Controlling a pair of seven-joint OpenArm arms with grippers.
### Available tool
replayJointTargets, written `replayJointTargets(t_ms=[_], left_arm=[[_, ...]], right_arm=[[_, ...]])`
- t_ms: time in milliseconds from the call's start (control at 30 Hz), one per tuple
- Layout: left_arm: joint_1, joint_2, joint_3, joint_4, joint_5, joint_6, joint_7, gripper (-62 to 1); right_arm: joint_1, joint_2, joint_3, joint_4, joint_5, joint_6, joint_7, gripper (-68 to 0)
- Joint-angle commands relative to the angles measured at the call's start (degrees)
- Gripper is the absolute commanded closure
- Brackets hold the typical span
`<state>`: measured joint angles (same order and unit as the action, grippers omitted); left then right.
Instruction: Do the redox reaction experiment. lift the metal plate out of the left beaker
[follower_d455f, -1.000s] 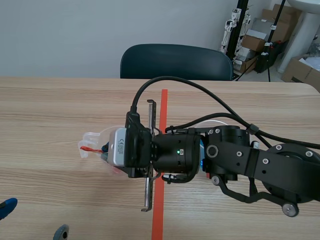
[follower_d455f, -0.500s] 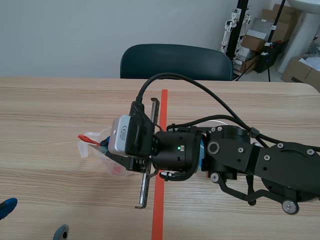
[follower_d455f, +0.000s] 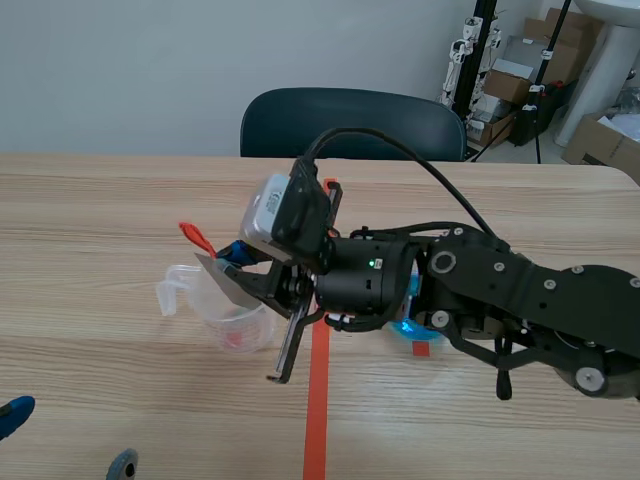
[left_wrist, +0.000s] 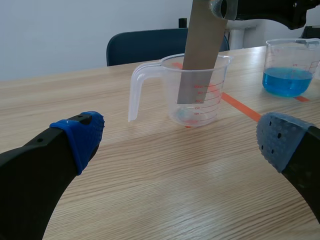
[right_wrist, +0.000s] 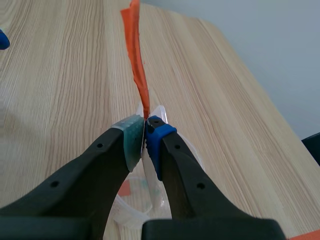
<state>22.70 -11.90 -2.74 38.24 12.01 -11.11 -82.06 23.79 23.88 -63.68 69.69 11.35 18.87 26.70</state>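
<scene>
A clear plastic beaker (follower_d455f: 225, 318) with a handle stands left of the red tape line. My right gripper (follower_d455f: 238, 262) hangs over it, shut on a thin metal plate (follower_d455f: 232, 284) whose red-taped end (follower_d455f: 194, 238) sticks up and to the left. In the right wrist view the pads (right_wrist: 131, 136) pinch the plate (right_wrist: 136, 55) above the beaker (right_wrist: 152, 202). The left wrist view shows the plate (left_wrist: 200, 45) tilted, its grey lower end still inside the beaker (left_wrist: 197, 102). My left gripper (left_wrist: 180, 134) is open, well short of the beaker.
A second beaker (left_wrist: 290, 67) with blue liquid stands right of the tape line, partly behind the right arm (follower_d455f: 500, 290). The left gripper's pads (follower_d455f: 12, 415) show at the table's near left corner. A dark chair (follower_d455f: 350, 122) is beyond the far edge.
My right gripper has risen and tilted, drawing the plate up inside the beaker; the red end has moved up and right. The left gripper has stayed put.
</scene>
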Motion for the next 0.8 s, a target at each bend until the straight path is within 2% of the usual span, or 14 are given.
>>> replayJointTargets(t_ms=[0,267,400,467,567,767], left_arm=[[0.13,-0.52,-0.28,0.81,-0.17,-0.09,-0.85,-62.3],[0.13,-0.52,-0.28,0.81,-0.17,-0.09,-0.85,-62.3],[0.13,-0.52,-0.28,0.81,-0.17,-0.09,-0.85,-62.3],[0.13,-0.52,-0.28,0.81,-0.17,-0.09,-0.85,-62.3],[0.13,-0.52,-0.28,0.81,-0.17,-0.09,-0.85,-62.3],[0.13,-0.52,-0.28,0.81,-0.2,-0.09,-0.85,-62.3]], right_arm=[[1.01,0.59,1.66,0.66,2.54,1.77,1.25,-1.7],[1.14,0.61,7.48,0.7,11.91,11.76,-3.02,-1.7],[1.16,0.61,9.53,1.38,16.41,15.12,-6.47,-1.7],[1.16,0.61,10.25,2.27,17.86,16.2,-8.31,-1.7],[1.66,0.72,10.6,4.2,20.13,16.37,-11.69,-1.7],[4.46,1.6,10.71,7.91,29.38,16.55,-19.02,-1.7]])
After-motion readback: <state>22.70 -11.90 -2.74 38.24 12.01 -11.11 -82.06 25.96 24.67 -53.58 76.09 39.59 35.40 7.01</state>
